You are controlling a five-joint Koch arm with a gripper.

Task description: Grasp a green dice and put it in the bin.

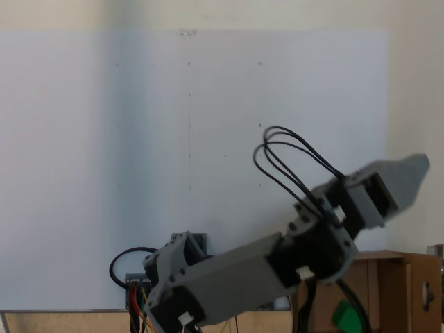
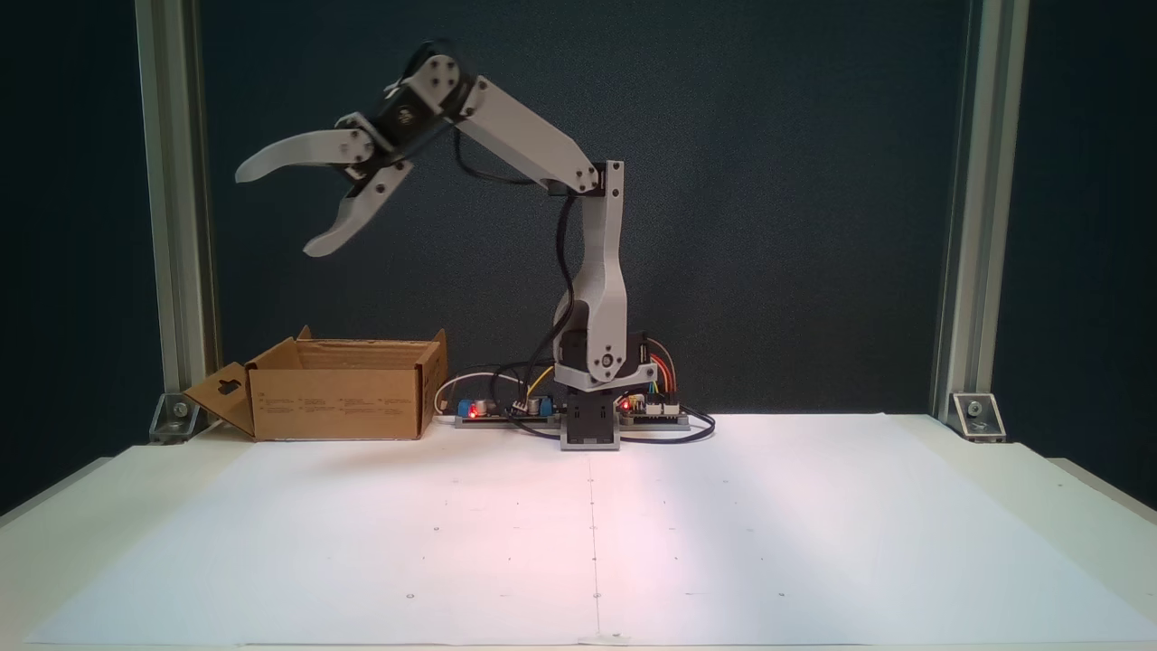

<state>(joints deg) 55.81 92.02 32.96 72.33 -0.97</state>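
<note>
Green, bright, small: the green dice [image 1: 349, 316] shows in a fixed view as a cube-like patch with soft corners, sitting inside the brown cardboard bin [image 1: 388, 284], low at the frame's bottom right. Pips too blurred to read. Black cables from the arm cross just beside it, partly covering its right side. It lies below the claw, not touching it.

Bin in the other fixed view [image 2: 339, 398]: plain tan walls, upright flaps, one flap with a hang-hole folded out to the left; the dice is hidden behind the walls there. The box stands on the white paper-covered table [image 2: 768, 524], well below the claw and slightly to its right in that view.

Grey plastic gripper [image 2: 276, 210] is raised high, jaws partly open, nothing between them; upper jaw points left, lower jaw angles down-left. In the first fixed view the gripper [image 1: 409, 177] reaches toward the right edge above the bin, one pale grey jaw visible.

Grey robot arm [image 2: 597, 271] rises from its base at the table's back edge, elbow bent, forearm sloping up toward the claw. Circuit boards with red lights [image 2: 651, 407] and coloured wires sit beside the base, well right of and below the claw.
</note>
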